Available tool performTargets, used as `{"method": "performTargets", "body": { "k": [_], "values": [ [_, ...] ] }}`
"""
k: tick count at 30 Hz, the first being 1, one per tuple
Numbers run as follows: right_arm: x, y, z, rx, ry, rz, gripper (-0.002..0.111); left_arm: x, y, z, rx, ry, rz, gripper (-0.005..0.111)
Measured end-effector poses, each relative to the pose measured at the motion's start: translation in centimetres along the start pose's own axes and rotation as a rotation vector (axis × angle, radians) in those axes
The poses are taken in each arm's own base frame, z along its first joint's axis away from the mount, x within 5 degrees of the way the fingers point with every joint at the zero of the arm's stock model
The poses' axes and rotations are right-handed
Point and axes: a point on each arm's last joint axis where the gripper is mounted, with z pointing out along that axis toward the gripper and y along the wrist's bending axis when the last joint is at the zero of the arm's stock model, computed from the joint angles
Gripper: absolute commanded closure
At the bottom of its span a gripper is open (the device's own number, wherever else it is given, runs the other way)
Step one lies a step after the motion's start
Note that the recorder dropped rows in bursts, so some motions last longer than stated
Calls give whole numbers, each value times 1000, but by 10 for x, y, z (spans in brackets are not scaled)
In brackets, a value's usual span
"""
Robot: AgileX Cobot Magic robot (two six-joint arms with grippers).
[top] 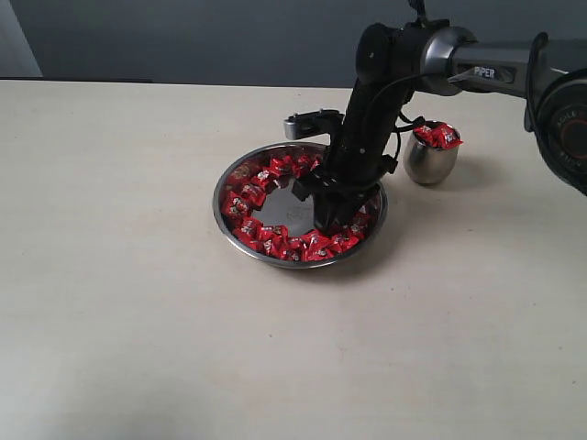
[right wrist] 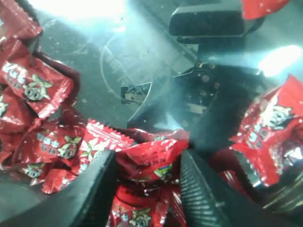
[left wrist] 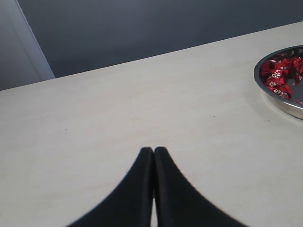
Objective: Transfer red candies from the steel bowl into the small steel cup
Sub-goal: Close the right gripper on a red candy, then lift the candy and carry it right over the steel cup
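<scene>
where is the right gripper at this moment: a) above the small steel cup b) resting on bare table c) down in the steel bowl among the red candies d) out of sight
C: the right gripper sits low inside the steel bowl, its jaws either side of red candies, with the small steel cup standing apart beside the bowl.

Exterior view: soft, even light from above, only faint shadows off the steel bowl and small steel cup, falling toward the right edge of the table. Right wrist view is hazy, with blown glare on the bowl floor and the right gripper blurred. Left wrist view is sharp on the tabletop, left gripper out of focus.
</scene>
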Motion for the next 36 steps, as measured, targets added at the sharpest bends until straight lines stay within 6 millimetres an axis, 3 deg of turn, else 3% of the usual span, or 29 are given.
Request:
{"method": "performTargets", "body": {
  "k": [5, 10, 17, 27, 33, 36],
  "values": [
    [1, 0, 0, -3, 1, -3, 72, 0, 0, 0, 0, 0, 0, 106],
    [1, 0, 0, -3, 1, -25, 108, 0, 0, 0, 0, 0, 0, 106],
    [0, 4, -8, -12, -23, -58, 108, 0, 0, 0, 0, 0, 0, 106],
    [0, 5, -60, 201, -154, -110, 108, 0, 0, 0, 0, 0, 0, 106],
    [-1, -10, -78, 395, -215, -94, 108, 0, 0, 0, 0, 0, 0, 106],
    [8, -39, -91, 397, -254, -11, 108, 0, 0, 0, 0, 0, 0, 106]
  ]
}}
